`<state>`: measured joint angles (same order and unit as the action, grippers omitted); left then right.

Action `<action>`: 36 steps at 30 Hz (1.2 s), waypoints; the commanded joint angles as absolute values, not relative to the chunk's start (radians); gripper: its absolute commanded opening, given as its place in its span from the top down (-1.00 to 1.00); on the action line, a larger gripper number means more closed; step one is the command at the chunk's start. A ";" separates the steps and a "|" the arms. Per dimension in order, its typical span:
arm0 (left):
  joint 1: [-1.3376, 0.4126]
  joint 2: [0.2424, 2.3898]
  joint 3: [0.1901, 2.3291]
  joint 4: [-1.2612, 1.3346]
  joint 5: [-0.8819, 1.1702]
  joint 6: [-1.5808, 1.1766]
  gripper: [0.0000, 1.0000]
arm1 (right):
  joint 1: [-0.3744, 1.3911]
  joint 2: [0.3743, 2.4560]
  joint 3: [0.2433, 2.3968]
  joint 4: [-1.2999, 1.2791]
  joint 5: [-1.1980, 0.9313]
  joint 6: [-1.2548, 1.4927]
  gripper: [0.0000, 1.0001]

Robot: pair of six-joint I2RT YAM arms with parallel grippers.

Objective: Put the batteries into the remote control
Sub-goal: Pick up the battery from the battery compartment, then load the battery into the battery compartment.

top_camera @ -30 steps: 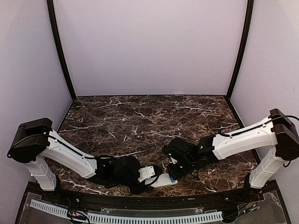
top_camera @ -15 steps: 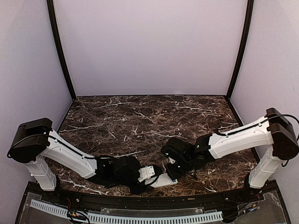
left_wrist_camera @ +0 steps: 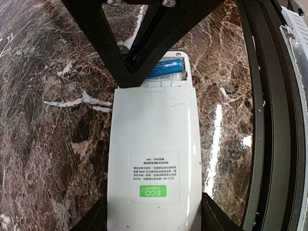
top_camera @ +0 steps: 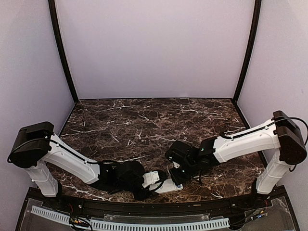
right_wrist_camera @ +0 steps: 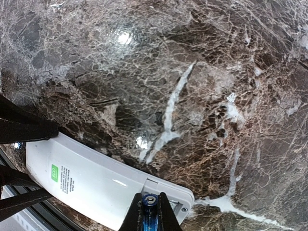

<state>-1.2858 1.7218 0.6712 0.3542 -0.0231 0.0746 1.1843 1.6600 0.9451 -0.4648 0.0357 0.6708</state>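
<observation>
White remote control [left_wrist_camera: 154, 154] lying back up at bottom centre of the marble table [top_camera: 144, 120], left gripper [left_wrist_camera: 154, 219] clamped on its sides, right gripper [right_wrist_camera: 148, 214] closed on a blue battery [right_wrist_camera: 146, 217] at the open compartment [left_wrist_camera: 163, 72]

White remote control [left_wrist_camera: 153, 144] with green mark [left_wrist_camera: 152, 191], blue batteries [left_wrist_camera: 166, 68], brown white-veined marble table [left_wrist_camera: 48, 120]

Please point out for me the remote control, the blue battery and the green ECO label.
remote control [left_wrist_camera: 154, 130], left wrist view, on its plain white back.
battery [left_wrist_camera: 166, 69], left wrist view, on its blue side in the open compartment.
green ECO label [left_wrist_camera: 153, 191], left wrist view, on the middle of the green mark.
</observation>
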 commanded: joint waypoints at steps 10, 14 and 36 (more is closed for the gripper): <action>-1.282 1.742 0.625 0.175 -0.060 0.100 0.36 | 1.172 1.433 0.737 -0.195 0.151 0.627 1.00; -1.282 1.741 0.627 0.175 -0.060 0.102 0.36 | 1.173 1.406 0.724 -0.131 0.192 0.613 1.00; -1.282 1.746 0.629 0.173 -0.061 0.102 0.34 | 1.226 1.387 0.448 0.341 0.183 0.629 1.00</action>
